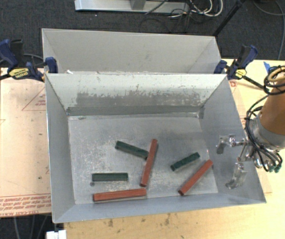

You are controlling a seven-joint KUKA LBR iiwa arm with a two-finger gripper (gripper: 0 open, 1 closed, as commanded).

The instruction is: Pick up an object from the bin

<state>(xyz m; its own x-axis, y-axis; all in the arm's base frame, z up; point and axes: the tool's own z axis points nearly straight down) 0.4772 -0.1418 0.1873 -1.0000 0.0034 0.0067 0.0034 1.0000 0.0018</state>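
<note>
Grey bin (132, 91), gripper (232, 161) hanging over its right sloped wall with the jaws spread apart. Nearest thing is a slanted red bar (196, 177) just left of the jaws, not touching. A green bar (185, 161) sits right beyond it, and the other four bars (149, 162) lie scattered further left.

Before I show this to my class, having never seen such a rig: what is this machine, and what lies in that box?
One camera looks down into a grey metal bin. The machine at the right is a robot arm. Its two-finger gripper is open and holds nothing, above the bin's right wall. On the bin's floor lie six small bars, three red-brown and three dark green. Nearest the gripper are a slanted red-brown bar and a dark green bar.
</note>
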